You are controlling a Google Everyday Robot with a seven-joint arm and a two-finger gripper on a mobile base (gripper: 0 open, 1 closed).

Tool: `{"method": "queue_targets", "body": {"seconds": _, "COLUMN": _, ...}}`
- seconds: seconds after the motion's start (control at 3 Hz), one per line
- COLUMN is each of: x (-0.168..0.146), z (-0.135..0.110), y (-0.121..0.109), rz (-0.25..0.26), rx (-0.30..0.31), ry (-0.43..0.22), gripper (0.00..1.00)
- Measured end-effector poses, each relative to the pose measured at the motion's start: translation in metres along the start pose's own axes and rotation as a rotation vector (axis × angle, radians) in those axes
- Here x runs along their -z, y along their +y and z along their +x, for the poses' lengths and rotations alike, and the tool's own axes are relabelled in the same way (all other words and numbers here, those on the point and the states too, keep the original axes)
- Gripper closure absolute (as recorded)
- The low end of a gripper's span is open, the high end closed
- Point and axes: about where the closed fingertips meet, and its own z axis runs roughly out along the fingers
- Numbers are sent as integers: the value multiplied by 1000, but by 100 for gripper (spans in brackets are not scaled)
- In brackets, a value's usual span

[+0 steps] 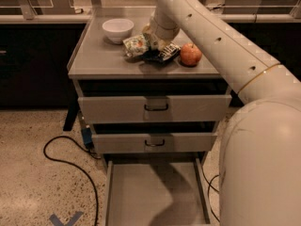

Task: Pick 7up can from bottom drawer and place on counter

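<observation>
Gripper [151,40] on the cream robot arm sits at the small green-and-white 7up can [136,45] nearer the front edge of the flat light-grey counter [94,66], its hold impossible to tell; releasing well likely means settling it flat, clear of the round white bowl [117,29], then lifting straight.

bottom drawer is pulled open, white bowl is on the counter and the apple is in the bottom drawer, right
Not quite. The camera view shows the apple on the counter, beside the chip bag, not in the bottom drawer. The drawer is open and the white bowl is on the counter, as you say. The gripper is low over the counter by the can.
</observation>
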Motion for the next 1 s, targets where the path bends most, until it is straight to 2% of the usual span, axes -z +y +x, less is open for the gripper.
{"method": "queue_targets", "body": {"seconds": 0.33, "x": -3, "z": 1, "y": 3, "rz": -8, "rx": 1, "ry": 3, "gripper": 81}}
{"method": "queue_targets", "body": {"seconds": 1.0, "x": -3, "z": 1, "y": 3, "rz": -8, "rx": 1, "ry": 3, "gripper": 36}}
